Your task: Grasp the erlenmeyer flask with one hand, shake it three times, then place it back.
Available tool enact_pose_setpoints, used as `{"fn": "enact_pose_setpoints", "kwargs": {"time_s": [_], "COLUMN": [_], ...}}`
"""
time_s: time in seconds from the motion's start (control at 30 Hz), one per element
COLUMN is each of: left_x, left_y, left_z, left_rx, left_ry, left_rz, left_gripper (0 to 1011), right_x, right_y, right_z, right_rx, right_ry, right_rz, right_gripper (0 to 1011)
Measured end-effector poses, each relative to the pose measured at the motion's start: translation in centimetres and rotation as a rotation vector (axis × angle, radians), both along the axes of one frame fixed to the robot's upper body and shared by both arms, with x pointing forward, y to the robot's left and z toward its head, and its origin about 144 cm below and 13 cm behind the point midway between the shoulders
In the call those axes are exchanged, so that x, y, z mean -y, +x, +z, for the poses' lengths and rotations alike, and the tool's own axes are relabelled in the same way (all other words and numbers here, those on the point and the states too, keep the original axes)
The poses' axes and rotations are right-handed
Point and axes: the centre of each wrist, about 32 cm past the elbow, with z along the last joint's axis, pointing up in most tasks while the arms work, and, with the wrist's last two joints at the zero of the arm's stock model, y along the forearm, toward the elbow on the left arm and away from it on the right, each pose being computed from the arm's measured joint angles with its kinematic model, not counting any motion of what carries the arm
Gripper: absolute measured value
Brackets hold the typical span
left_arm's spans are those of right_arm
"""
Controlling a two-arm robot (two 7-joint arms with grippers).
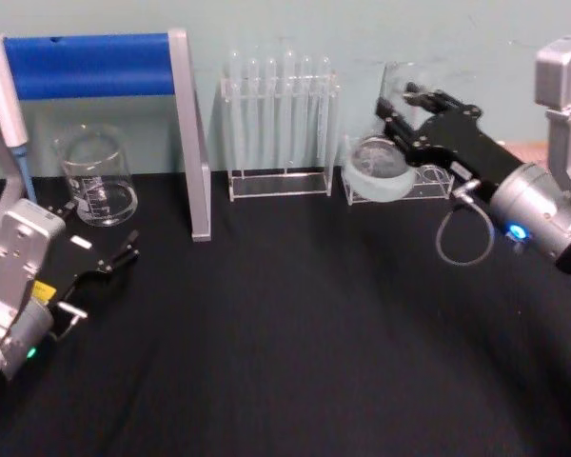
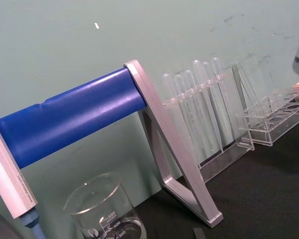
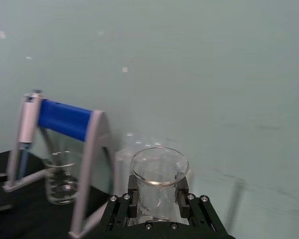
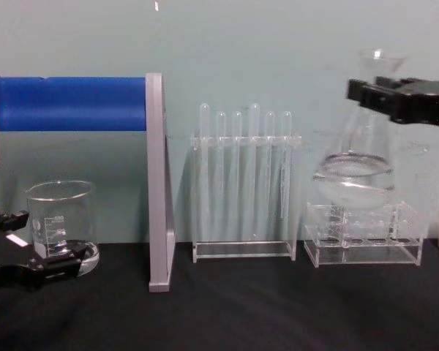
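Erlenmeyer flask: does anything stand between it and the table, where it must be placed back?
The right hand holds the erlenmeyer flask by its neck above the table. The low clear rack shows beneath it in the chest view; whether it lies under the flask or behind it cannot be told. The left hand idles by the beaker.

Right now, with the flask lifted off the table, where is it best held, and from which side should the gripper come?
The neck, just under the flared rim, from the robot's right side. The erlenmeyer flask hangs upright, its wide body looks too broad for the jaws; the rim likely stops slipping. The right gripper is shut there. The left gripper sits parked by the beaker.
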Motion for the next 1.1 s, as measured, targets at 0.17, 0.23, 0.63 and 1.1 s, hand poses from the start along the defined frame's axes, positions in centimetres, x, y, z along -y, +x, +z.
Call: {"fn": "enact_pose_setpoints", "kwargs": {"time_s": [0.17, 0.23, 0.63, 1.1], "left_x": [0.0, 0.0, 0.0, 0.0], "left_y": [0.0, 0.0, 0.0, 0.0], "left_z": [0.0, 0.0, 0.0, 0.0], "left_rx": [0.0, 0.0, 0.0, 0.0], "left_ry": [0.0, 0.0, 0.0, 0.0], "left_rz": [0.0, 0.0, 0.0, 0.0], "left_gripper": [1001, 1001, 1001, 1001], "right_x": [1.1, 1.3, 0.4, -5.4], "right_y": [-0.4, -0.5, -0.2, 0.6], "right_z": [0.0, 0.1, 0.0, -0.5], "right_rx": [0.002, 0.003, -0.011, -0.056], "right_ry": [0.0, 0.0, -0.005, -0.023], "right_rz": [-0.066, -0.081, -0.011, 0.369], "right_gripper": [449, 449, 449, 449]}}
